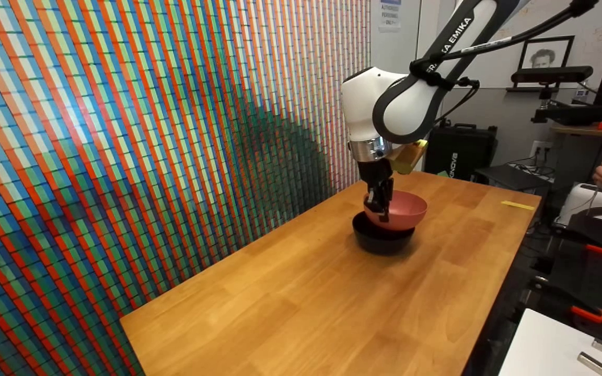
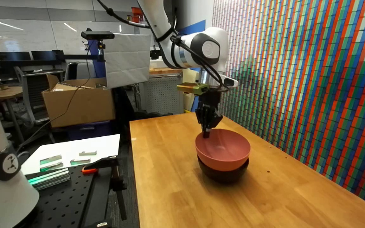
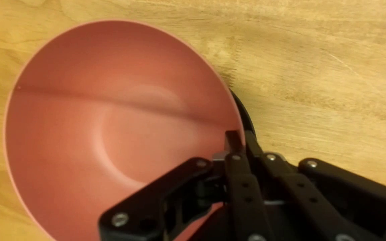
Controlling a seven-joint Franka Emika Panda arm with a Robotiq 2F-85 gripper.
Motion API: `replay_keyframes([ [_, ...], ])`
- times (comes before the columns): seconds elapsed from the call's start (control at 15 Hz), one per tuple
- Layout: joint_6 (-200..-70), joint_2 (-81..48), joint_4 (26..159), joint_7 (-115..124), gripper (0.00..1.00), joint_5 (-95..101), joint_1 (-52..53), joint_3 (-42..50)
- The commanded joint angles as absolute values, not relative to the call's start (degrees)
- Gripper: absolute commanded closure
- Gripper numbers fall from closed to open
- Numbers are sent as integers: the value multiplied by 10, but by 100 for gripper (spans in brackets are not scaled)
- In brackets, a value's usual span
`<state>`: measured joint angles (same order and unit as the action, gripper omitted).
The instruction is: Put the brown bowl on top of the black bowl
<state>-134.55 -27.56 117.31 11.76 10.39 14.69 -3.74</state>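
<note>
Tool is closest to the wrist camera, fingers pinched nearly together on the rim of the brown bowl around its 3 o'clock. In both exterior views that bowl is over the black bowl, which sits on the counter; can't tell if it's fully seated. Black peeks out at 2 to 3 o'clock in the wrist view, so imo nudge toward 3, level it, lower gently, then open without dragging the rim.
</note>
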Motion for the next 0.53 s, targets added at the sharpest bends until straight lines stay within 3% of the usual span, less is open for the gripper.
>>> replay_keyframes([
  [0.0,-1350,-288,1160,135,95,121,162,-34],
  [0.47,-1350,-328,1130,139,95,125,167,-24],
])
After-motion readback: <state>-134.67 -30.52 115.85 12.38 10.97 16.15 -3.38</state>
